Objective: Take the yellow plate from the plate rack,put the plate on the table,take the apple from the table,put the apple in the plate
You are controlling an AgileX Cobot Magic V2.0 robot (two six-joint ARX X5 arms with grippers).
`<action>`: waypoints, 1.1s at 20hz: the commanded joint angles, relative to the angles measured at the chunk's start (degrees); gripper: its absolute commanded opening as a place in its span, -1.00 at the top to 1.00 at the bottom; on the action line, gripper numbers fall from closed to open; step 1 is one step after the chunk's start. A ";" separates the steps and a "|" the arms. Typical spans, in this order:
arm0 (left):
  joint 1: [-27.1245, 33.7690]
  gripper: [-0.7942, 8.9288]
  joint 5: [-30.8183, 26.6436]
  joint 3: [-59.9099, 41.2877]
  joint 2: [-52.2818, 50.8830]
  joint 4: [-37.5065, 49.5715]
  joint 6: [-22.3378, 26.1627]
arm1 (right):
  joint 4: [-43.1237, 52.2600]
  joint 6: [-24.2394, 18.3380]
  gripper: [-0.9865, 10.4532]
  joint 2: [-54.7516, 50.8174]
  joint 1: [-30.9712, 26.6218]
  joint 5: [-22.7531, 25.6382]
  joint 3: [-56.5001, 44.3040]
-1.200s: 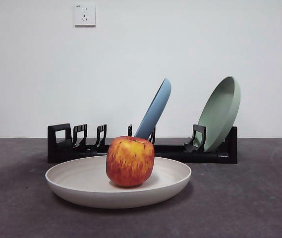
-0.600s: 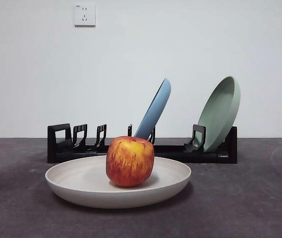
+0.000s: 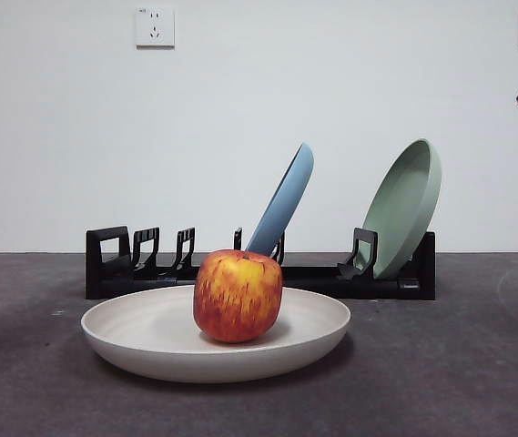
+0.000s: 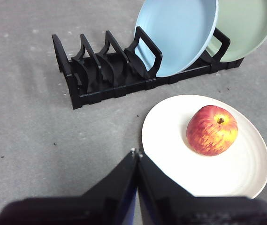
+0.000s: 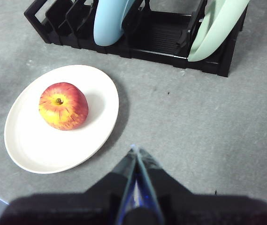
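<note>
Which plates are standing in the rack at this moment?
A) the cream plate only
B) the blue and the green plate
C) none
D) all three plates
B: the blue plate and the green plate lean in the rack, while the cream plate lies flat on the table with the apple on it.

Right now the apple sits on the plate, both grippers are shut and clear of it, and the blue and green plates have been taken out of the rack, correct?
Not quite. The blue plate and green plate stand in the rack, as the front view shows. The rest holds: the apple sits on the plate, and the left gripper and right gripper are shut and clear of it.
</note>
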 commanded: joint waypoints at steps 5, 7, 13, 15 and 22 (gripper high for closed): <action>0.87 0.84 0.26 -0.24 -3.30 -0.33 -0.31 | 0.26 0.37 0.83 -0.20 0.02 0.13 -0.26; 3.23 0.84 0.09 -0.24 -6.73 -0.22 4.79 | 0.26 0.37 0.83 -0.13 0.02 0.17 -0.26; 15.28 0.84 0.31 -3.89 -16.17 6.64 10.86 | 0.26 0.37 0.83 -0.15 0.02 0.17 -0.26; 17.79 0.84 0.31 -7.74 -18.16 10.14 11.80 | 0.26 0.37 0.83 -0.15 0.02 0.15 -0.26; 21.64 0.84 0.31 -23.54 -23.98 19.04 11.89 | 0.26 0.37 0.83 -0.15 0.02 0.15 -0.26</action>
